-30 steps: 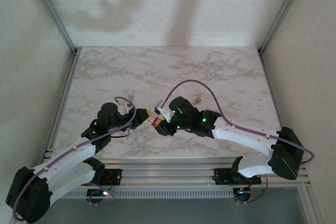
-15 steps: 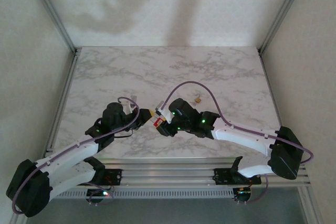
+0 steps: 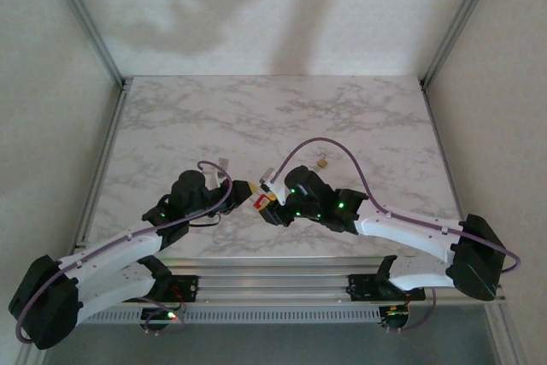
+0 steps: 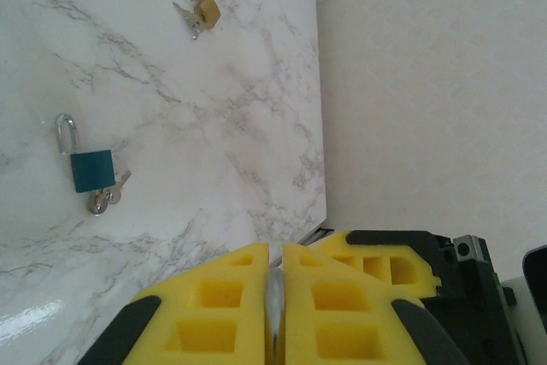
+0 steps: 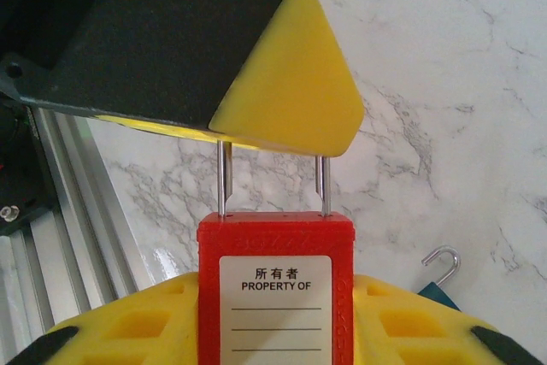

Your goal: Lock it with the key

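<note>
Right wrist cam: red lock (image 5: 275,250) stands upright in my right gripper (image 5: 275,297). The body is pinched between the two yellow fingers (image 5: 137,322) and the label faces the lens, with "PROPERTY OF" readable. Both shackle (image 5: 222,179) legs run straight up out of the body and disappear under the yellow tip of the left gripper (image 5: 286,96), which sits directly above the lock. On the left wrist cam the left jaws are pressed together with a thin sliver of metal caught in the seam, so I read that hand as clamped on the top of the shackle. That puts the right hand on the body and the left hand on the shackle, one lock held between both. On the top cam the two grippers meet nose to nose over the near middle of the table (image 3: 256,108), with the red lock a small red patch between them. It doesn't touch the marble. Other items: a blue lock (image 4: 91,170) lies flat on the marble with keys (image 4: 107,198) at its base, and its shackle end shows just past my right finger on the right wrist cam. A brass lock (image 4: 206,11) lies farther out, well apart from both hands, with something small and metallic beside it.
</note>
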Available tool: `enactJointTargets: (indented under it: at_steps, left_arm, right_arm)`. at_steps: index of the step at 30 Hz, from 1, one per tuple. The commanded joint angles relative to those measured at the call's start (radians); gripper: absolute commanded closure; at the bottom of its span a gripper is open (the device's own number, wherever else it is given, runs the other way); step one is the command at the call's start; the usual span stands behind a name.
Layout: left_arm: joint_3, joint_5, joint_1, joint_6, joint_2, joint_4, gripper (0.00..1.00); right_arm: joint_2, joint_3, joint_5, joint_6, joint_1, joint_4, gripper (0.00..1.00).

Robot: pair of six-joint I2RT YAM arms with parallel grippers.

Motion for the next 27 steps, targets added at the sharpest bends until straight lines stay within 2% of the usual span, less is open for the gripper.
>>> enactJointTargets:
  at_steps: [1, 15, 22, 27]
  left_arm:
    - [-0.033, 0.043, -0.034, 0.007, 0.008, 0.005, 1.00]
    - [-0.051, -0.007, -0.105, 0.023, 0.025, 0.020, 1.00]
    - [-0.075, -0.034, -0.163, -0.006, 0.059, 0.104, 1.00]
    - [-0.060, -0.048, -0.180, -0.005, 0.059, 0.100, 1.00]
  right_arm:
    - [-0.042, 0.001, 0.039, 0.024, -0.010, 0.144, 1.00]
    - [-0.043, -0.012, 0.081, 0.043, -0.011, 0.170, 1.00]
    - [-0.094, -0.055, 0.074, 0.055, -0.021, 0.222, 1.00]
    - [-0.128, -0.080, 0.059, 0.075, -0.044, 0.246, 1.00]
